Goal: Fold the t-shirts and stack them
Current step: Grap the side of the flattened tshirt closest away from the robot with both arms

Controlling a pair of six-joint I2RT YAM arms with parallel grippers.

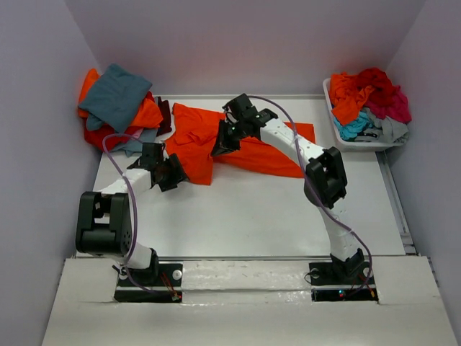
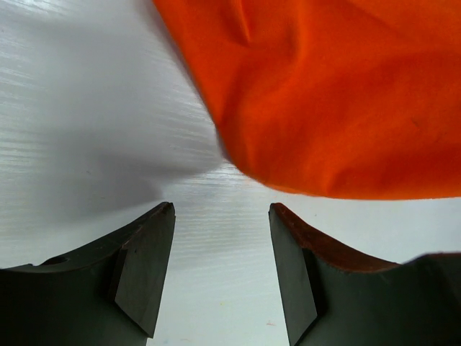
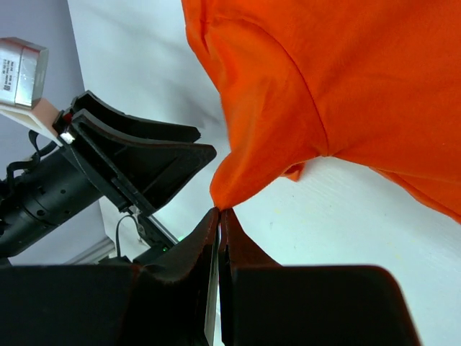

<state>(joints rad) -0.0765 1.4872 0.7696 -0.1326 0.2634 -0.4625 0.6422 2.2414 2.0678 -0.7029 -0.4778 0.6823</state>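
Cloth, thin and limp: orange t-shirt (image 1: 196, 140) lies spread along the far middle of the tabletop (image 1: 274, 216), rumpled, one part running out toward the right edge. Right tool (image 3: 220, 215) is closed tight on a pinch of its fabric; the cloth is drawn up into a peak at the tips and hangs in soft folds from there. Left tool (image 2: 222, 207) stands part open with nothing between its jaws, low over bare tabletop just short of the shirt's rounded near-left edge. Judgement on handling: very light, no stiffness, will drape and sag from any single hold and drag its loose parts along. Likely a little grippy rather than slippery, and not fragile. Best taken at hems, shoulder seams or corners, with two holds set apart so an edge is taut for a fold; a mid-panel pinch only bunches it. Risk of catching two layers at once. Teal-grey shirt (image 1: 115, 97) lies atop a pile (image 1: 144, 115) at the far left corner; heaped shirts (image 1: 371, 94) fill white bin (image 1: 360, 146) at the far right.
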